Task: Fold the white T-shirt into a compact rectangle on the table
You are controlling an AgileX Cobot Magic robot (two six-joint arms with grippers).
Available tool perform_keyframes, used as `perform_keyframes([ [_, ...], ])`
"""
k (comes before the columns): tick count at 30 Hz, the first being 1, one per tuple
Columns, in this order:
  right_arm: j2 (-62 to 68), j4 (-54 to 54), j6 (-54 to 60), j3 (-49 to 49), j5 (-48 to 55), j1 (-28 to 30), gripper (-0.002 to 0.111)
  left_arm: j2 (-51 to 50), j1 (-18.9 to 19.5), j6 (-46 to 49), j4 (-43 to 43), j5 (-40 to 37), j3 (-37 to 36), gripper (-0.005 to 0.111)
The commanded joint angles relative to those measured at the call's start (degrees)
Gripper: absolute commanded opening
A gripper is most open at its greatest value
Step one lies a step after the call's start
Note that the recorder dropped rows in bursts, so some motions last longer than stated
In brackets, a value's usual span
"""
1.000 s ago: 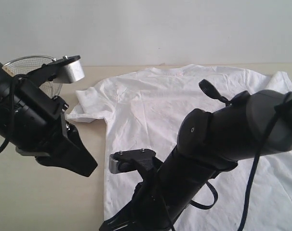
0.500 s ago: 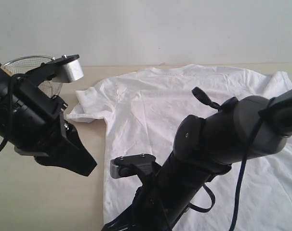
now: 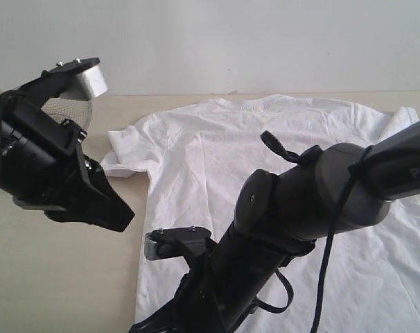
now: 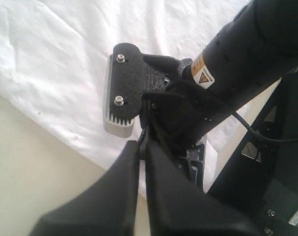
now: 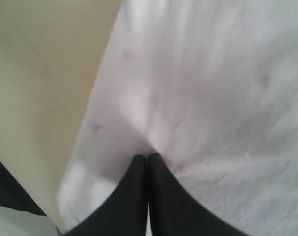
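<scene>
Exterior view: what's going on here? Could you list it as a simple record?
garment: white T-shirt, spread flat, unfolded
surface: beige table
left gripper: shut, empty, near shirt's side edge
right gripper: shut, tips on shirt near its edge; pinch unclear
background: wire-mesh bowl, mostly hidden by left arm
</scene>
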State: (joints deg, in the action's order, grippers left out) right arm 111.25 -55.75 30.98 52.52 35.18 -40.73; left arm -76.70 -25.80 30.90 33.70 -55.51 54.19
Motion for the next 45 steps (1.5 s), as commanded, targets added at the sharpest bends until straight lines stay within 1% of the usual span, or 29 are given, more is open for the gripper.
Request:
perform_keyframes([
  [1,1.3,-0.9,1.0,-0.4,-0.1,-0.6,0.0,1.7,0.1,-2.3,-2.1,1.6,-0.2,0.005],
  [8,1.3,-4.1,3.9,-0.1,1.4,-0.6,0.0,1.8,0.1,-2.3,-2.2,1.6,-0.2,0.005],
  [15,0.8,-4.1,4.1,2.6,2.3,-0.4,0.0,1.8,0.1,-2.3,-2.4,1.8,-0.2,0.005],
  [19,-4.0,-3.6,2.0,2.6,-2.8,-0.1,0.0,1.8,0.1,-2.4,-2.8,1.6,-0.2,0.005],
  [21,-7.9,-2.2,0.4,2.6,-2.6,3.4,0.0,1.8,0.1,-2.7,-2.8,1.6,-0.2,0.005],
  [23,-10.4,-1.8,0.0,2.6,1.5,9.1,0.0,1.8,0.1,-2.7,-2.8,1.5,-0.2,0.005],
  [25,-13.1,-1.5,0.0,2.6,4.4,16.1,0.0,1.8,0.1,-2.7,-2.7,1.4,-0.2,0.005],
  [27,-16.5,-0.7,0.0,2.6,5.1,25.0,0.0,1.8,0.1,-2.8,-2.7,1.4,-0.2,0.005],
  [31,-18.7,0.5,0.0,4.4,6.1,37.7,0.001,1.8,0.1,-2.9,-2.7,1.4,-0.2,0.005],
  [33,-18.4,0.6,0.1,7.3,7.7,44.8,0.006,1.8,0.1,-2.9,-2.7,1.4,-0.2,0.005],
  [36,-16.8,0.9,0.1,12.8,9.7,53.4,0.022,1.8,0.1,-2.9,-2.7,1.9,-0.2,0.005],
  [37,-15.9,1.0,0.1,14.4,10.1,55.2,0.028,1.8,0.1,-2.9,-2.7,2.2,-0.2,0.005],
  [39,-13.5,1.2,-0.7,18.0,10.3,58.8,0.042,1.8,0.1,-2.9,-2.7,2.3,-0.2,0.005],
  [40,-12.5,1.3,-1.9,19.3,10.3,60.0,0.047,1.8,0.1,-2.9,-2.7,2.3,-0.2,0.005],
  [41,-11.0,1.3,-3.2,20.8,10.2,61.3,0.05,1.8,0.1,-2.9,-2.7,2.3,-0.2,0.005],
  [42,-9.4,1.3,-4.1,22.2,10.2,62.4,0.051,1.8,0.1,-2.9,-2.7,2.3,-0.2,0.005],
  [45,-5.1,1.4,-8.3,23.8,10.2,64.9,0.051,1.8,0.1,-2.9,-2.7,2.2,-0.2,0.005],
])
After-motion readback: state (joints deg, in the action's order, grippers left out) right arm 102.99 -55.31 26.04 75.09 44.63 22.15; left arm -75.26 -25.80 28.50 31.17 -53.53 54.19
